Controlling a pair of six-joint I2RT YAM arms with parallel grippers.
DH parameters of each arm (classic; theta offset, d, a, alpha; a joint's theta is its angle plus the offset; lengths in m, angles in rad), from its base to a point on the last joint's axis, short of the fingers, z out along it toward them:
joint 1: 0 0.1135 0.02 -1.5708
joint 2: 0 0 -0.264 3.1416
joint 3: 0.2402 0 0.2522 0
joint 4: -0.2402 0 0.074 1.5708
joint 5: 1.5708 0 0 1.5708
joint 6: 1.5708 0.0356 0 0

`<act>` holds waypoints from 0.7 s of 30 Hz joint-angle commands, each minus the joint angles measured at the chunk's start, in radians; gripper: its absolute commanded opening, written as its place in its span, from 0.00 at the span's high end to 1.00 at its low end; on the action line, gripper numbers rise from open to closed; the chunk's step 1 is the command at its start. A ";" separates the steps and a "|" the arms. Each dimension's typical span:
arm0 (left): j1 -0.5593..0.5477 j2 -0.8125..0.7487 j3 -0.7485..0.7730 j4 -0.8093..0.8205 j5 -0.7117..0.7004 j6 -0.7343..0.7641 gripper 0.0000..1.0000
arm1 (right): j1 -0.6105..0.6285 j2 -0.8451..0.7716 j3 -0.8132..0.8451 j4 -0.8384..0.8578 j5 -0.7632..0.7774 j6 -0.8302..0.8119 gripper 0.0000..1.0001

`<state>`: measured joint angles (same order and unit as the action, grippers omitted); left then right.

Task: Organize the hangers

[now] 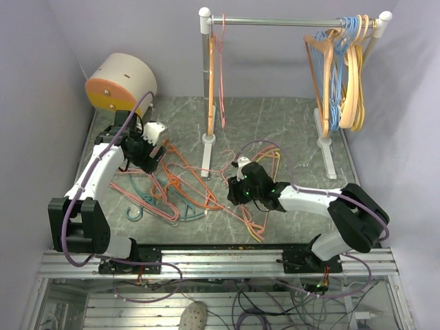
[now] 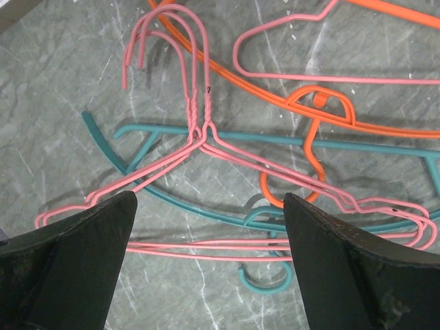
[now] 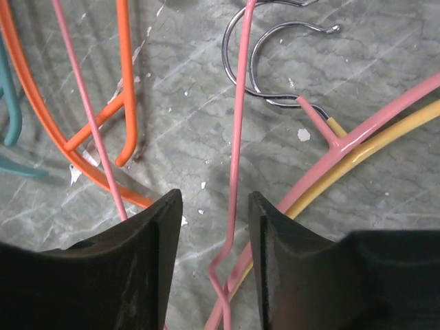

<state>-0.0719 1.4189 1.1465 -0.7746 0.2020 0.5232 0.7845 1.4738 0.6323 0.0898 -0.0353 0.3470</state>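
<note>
A tangle of hangers [image 1: 185, 189] lies on the marbled table: pink, orange, teal and yellow. My left gripper [image 1: 152, 157] hangs open above its left side. In the left wrist view it [image 2: 210, 206] straddles pink wire hangers [image 2: 194, 103] lying over a teal hanger [image 2: 261, 137] and an orange one [image 2: 313, 130], without touching them. My right gripper [image 1: 237, 189] is low over the pile's right side. Its jaws [image 3: 213, 199] stand apart around one thin pink wire [image 3: 238, 124] and do not pinch it. A thick pink hanger [image 3: 385, 113] and a yellow one [image 3: 385, 134] lie to its right.
A clothes rack's rod [image 1: 289, 22] spans the back. A pink and an orange hanger [image 1: 216, 69] hang at its left end. A bunch of light-blue and pale tan hangers [image 1: 340, 75] hangs at its right end. The rack feet [image 1: 206, 148] stand beside the pile. A round tan and orange drum [image 1: 120, 82] sits back left.
</note>
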 commanded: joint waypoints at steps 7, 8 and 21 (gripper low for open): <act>0.025 -0.029 -0.019 0.026 -0.001 0.014 0.01 | 0.001 0.080 0.031 0.065 -0.006 -0.012 0.82; 0.026 -0.027 -0.017 0.027 -0.004 0.013 0.01 | 0.002 0.077 0.033 0.060 -0.005 -0.012 0.89; 0.032 -0.041 0.108 -0.006 -0.060 -0.036 0.01 | 0.016 -0.287 0.014 -0.107 0.043 0.055 1.00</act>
<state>-0.0532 1.4082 1.1793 -0.7753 0.1604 0.5079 0.7952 1.3064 0.6449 0.0250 -0.0105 0.3622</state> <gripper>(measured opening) 0.997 0.025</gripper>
